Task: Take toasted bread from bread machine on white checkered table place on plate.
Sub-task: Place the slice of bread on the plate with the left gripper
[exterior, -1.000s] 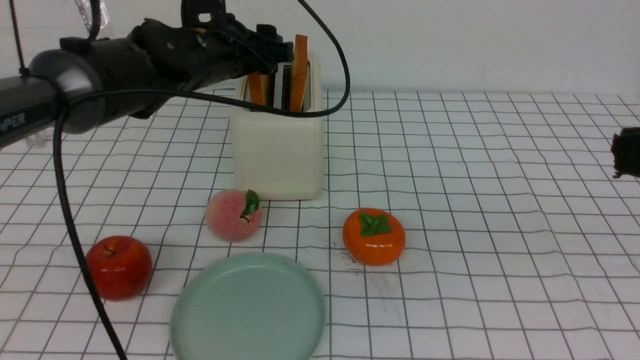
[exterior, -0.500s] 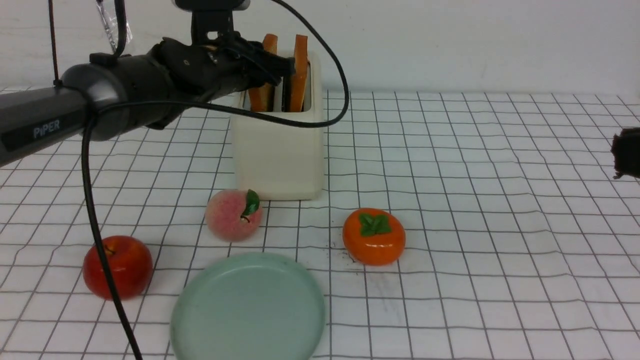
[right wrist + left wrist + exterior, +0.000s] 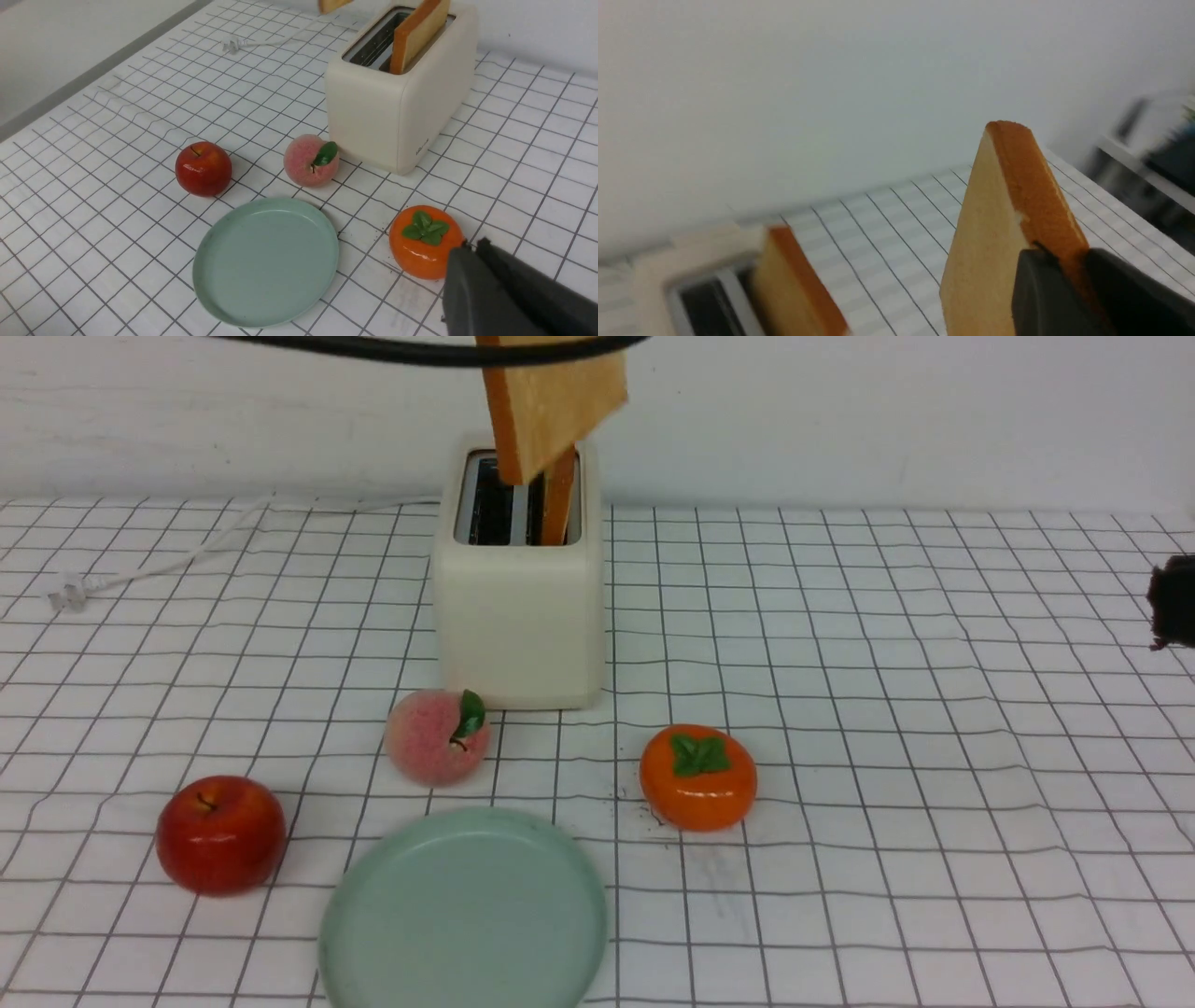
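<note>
My left gripper is shut on one slice of toasted bread, pinching its crust edge. That slice hangs tilted in the air above the bread machine; the gripper itself is above the top of the front view. The second slice stands in the bread machine's right slot, and the left slot is empty. The mint-green plate lies bare at the table's near edge, in front of the bread machine. My right gripper is shut and empty, hovering high up, far to the right of the persimmon; it shows at the right edge.
A red apple, a peach and an orange persimmon lie on the white checkered table around the plate. The white cord and plug trail to the far left. A black cable crosses the top.
My left arm has risen out of the front view, pulling the left slice up and out of the bread machine. The right gripper has stayed in place.
</note>
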Motion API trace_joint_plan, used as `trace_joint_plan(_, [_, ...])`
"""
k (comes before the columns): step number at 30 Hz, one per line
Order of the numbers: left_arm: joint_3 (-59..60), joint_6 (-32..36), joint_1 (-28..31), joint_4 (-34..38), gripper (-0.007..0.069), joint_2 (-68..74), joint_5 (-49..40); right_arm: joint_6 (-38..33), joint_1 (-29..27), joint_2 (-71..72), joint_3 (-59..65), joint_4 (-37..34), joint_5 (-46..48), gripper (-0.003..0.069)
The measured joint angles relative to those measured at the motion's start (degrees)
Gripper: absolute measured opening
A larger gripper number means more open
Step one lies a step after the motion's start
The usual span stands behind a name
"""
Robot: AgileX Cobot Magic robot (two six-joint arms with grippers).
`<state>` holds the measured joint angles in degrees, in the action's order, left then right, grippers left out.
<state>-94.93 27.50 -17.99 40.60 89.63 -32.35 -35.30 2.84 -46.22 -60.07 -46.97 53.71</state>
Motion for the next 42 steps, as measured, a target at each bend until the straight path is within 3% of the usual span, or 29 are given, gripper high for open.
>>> trace_joint_plan(1, [0.05,-6.01,-0.02,-3.88,0.0085,-2.05,-8.36,0.0,0.0,0.32,0.0,0.0,0.07,0.0004])
trace_joint_plan(4, [1.98,-13.65,-0.02,-10.55,0.0085,-4.61,-15.68,0.0,0.0,0.97,0.0,0.0,0.88,0.0004])
trace_joint_plan(7, [7.79,-17.46,0.04,-15.19,0.0085,-7.49,-17.95,-0.06,0.0,1.75,0.0,0.11,2.53,0.0004])
trace_joint_plan(11, [19.77,-19.34,0.04,-15.42,0.0085,-11.67,-16.55,-0.06,0.0,2.2,0.0,0.25,4.93,0.0004])
trace_joint_plan(20, [40.68,-19.54,0.04,-10.59,0.0085,-9.84,-7.09,-0.06,0.0,2.2,0.0,0.3,6.08,0.0004])
trace_joint_plan(24, [41.64,-17.84,0.04,-7.25,0.0085,-6.52,-5.7,-0.06,0.0,2.2,0.0,0.24,6.6,0.0005])
trace_joint_plan(31, [41.63,-9.23,0.09,3.61,0.0085,-2.85,-4.1,-0.06,0.0,2.2,0.0,0.2,7.71,0.0008])
trace_joint_plan(42, [41.35,-8.11,0.09,5.42,0.0085,-3.24,-3.55,-0.06,0.0,2.2,0.0,-0.18,8.77,0.0015])
